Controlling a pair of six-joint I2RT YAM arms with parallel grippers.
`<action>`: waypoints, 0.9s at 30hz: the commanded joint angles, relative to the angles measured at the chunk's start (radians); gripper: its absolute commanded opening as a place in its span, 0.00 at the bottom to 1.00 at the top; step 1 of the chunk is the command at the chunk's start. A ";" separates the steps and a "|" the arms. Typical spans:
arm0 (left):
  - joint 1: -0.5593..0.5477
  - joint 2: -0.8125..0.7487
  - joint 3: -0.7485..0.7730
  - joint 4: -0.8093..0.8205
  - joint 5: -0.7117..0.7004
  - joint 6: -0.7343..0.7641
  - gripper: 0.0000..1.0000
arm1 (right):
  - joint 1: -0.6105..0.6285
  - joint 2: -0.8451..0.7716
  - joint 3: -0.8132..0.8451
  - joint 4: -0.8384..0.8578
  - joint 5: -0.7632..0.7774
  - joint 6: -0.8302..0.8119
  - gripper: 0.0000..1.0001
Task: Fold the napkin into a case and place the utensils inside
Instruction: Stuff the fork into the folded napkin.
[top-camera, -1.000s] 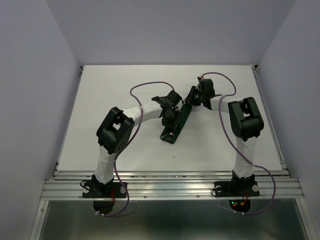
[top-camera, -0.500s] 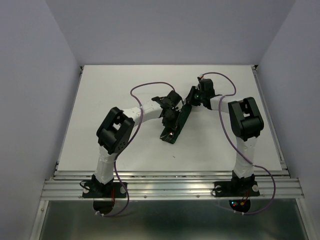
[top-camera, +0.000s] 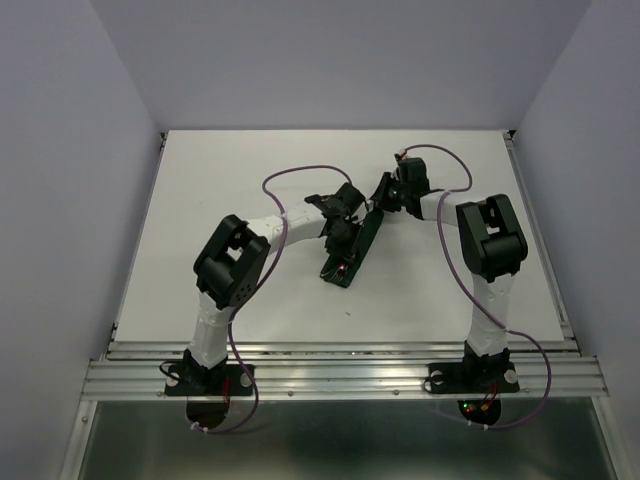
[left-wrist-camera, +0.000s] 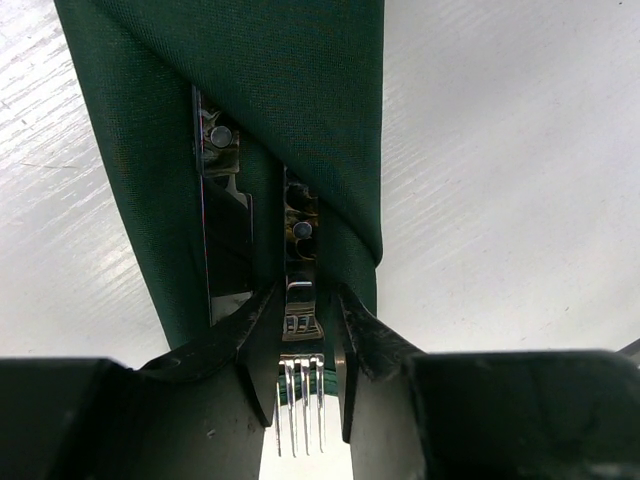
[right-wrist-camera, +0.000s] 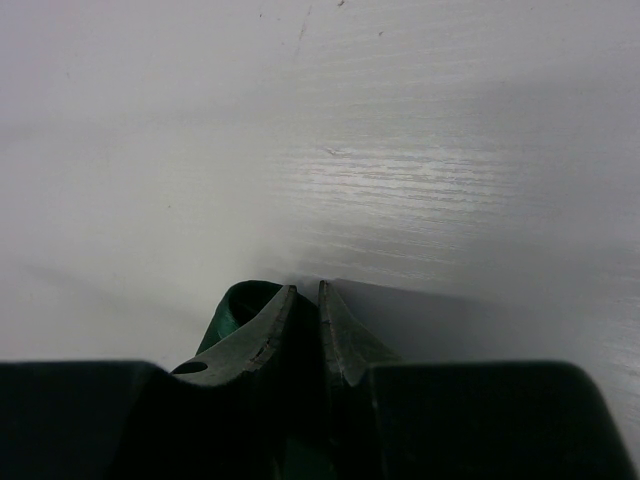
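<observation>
Little shifts: my left end effector is closing on the slim metal fork half-tucked in the green cloth case; my right end effector pinches it.

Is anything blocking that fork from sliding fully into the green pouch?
Nothing visible does. The fork, flanked by the left pincer, already has its handle tucked into the case; the knife lies alongside, not across.
</observation>
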 joint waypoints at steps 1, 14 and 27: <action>-0.010 -0.027 -0.012 -0.010 0.007 0.015 0.35 | 0.023 0.009 -0.014 -0.072 0.018 -0.008 0.21; -0.013 -0.015 0.025 -0.024 -0.016 0.015 0.22 | 0.023 0.001 -0.016 -0.075 0.019 -0.008 0.21; -0.015 0.037 0.102 -0.027 -0.001 0.015 0.22 | 0.023 -0.014 -0.028 -0.078 0.025 -0.011 0.21</action>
